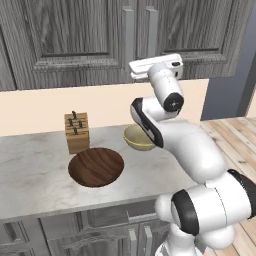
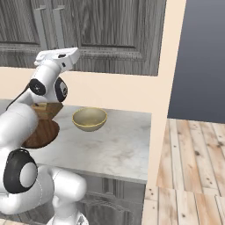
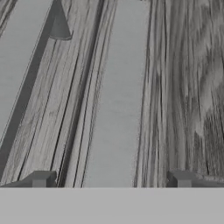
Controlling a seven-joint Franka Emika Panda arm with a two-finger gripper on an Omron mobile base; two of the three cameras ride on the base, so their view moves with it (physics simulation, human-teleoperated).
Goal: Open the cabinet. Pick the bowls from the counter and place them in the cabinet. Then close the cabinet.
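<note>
The gripper point(image 3: 111, 180) is up high, pressed close to the cabinet point(image 1: 75, 35), and its jaws stand wide apart with nothing between them. From the hand's own camera, one long grey bar handle point(image 3: 116, 96) runs straight up between the two fingertips point(image 3: 41, 178), and the other handle point(image 3: 19, 74) sits off to the left of it. Both doors look shut, the wood grain flat right in front of the hand.

Below the hand and well apart from it lies the counter point(image 1: 35, 170). The wide dark brown wooden bowl point(image 1: 96, 166) rests flat down there, nearer the front edge, untouched. The smaller beige-tan bowl point(image 2: 89, 119) sits upright further back, beneath the arm's elbow, partly hidden by it from the left side. A wooden knife block point(image 1: 77, 132) stands just behind the brown bowl, against the cream wall point(image 2: 114, 92).
</note>
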